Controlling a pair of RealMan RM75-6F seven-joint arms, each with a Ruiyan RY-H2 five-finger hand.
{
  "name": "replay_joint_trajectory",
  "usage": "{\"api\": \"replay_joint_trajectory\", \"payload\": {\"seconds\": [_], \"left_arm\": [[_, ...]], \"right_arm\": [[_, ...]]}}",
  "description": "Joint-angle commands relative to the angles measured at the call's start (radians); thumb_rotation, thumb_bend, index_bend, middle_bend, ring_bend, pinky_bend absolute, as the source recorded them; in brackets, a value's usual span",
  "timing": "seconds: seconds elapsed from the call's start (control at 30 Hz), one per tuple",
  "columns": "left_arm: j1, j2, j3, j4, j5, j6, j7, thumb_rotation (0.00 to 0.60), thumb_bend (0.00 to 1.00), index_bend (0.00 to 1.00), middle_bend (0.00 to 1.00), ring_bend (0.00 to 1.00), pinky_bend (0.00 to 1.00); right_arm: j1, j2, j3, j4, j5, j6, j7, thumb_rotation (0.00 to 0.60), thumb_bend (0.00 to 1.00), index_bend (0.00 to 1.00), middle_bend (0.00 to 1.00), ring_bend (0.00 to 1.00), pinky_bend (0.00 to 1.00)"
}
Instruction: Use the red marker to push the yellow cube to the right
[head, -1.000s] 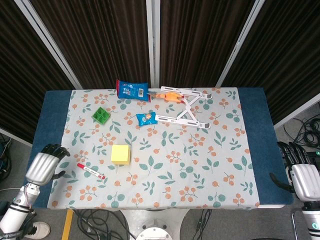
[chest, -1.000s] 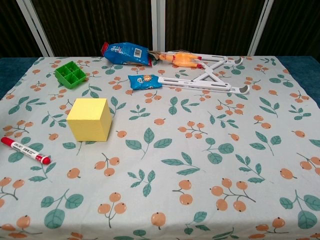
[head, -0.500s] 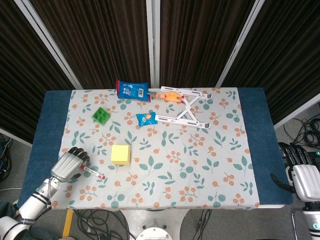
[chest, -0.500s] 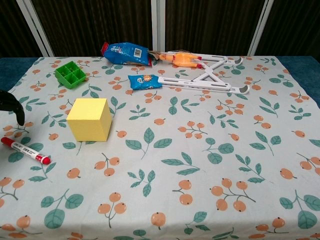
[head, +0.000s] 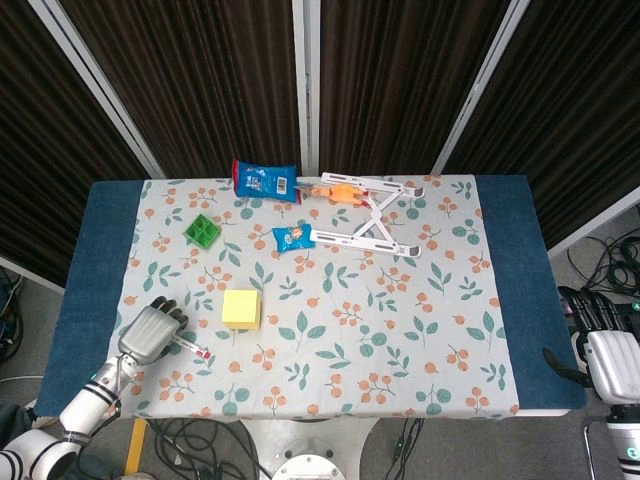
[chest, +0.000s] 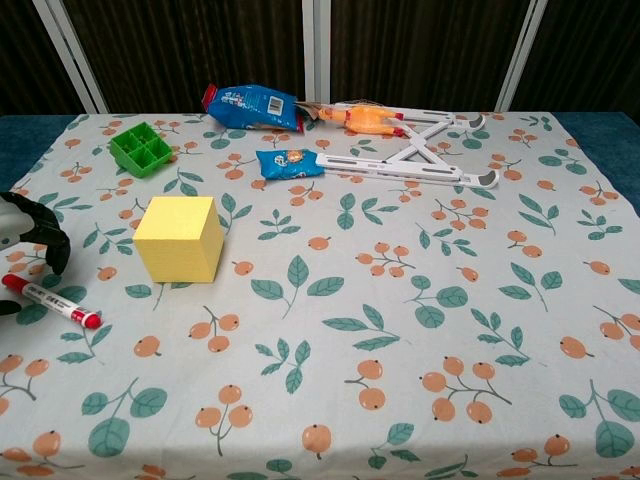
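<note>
The yellow cube (head: 241, 308) stands on the floral cloth, left of centre; the chest view shows the cube (chest: 180, 238) too. The red marker (head: 190, 347) lies flat on the cloth left of and nearer than the cube, its white barrel and red cap end showing. In the chest view the marker (chest: 50, 300) points past the cube's near side. My left hand (head: 150, 331) hovers over the marker's left end, fingers (chest: 45, 230) curved down and apart, holding nothing. My right hand (head: 608, 352) hangs off the table's right edge, empty.
A green tray (head: 202, 231) sits behind the cube. At the back lie a blue packet (head: 265, 180), a smaller blue packet (head: 293, 237), an orange toy (head: 335, 191) and a white folding stand (head: 370, 225). Cloth (head: 400, 330) stretches to the cube's right.
My left hand has come in from the table's left edge to above the marker's left end. Marker, cube and right hand have stayed put.
</note>
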Motion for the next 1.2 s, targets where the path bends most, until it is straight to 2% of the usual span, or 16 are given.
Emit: {"api": "replay_joint_trajectory", "payload": {"seconds": [0.03,0.7,1.2], "left_arm": [[-0.002,-0.007,0.000,-0.005,-0.015,-0.007,0.019,0.600,0.25,0.50,0.54,0.30,0.25],[-0.021,-0.038,0.012,0.014,-0.061,-0.033,0.050,0.600,0.32,0.57,0.59,0.35,0.25],[-0.020,-0.062,0.019,0.055,-0.061,-0.009,0.021,0.600,0.33,0.62,0.67,0.41,0.25]], "right_arm": [[0.001,-0.001,0.000,0.001,0.000,-0.001,0.001,0.600,0.17,0.01,0.10,0.00,0.00],[0.001,-0.004,0.000,0.010,0.008,-0.008,0.006,0.600,0.17,0.01,0.10,0.00,0.00],[0.001,-0.003,0.000,0.004,0.010,-0.011,-0.003,0.600,0.17,0.00,0.10,0.00,0.00]]}}
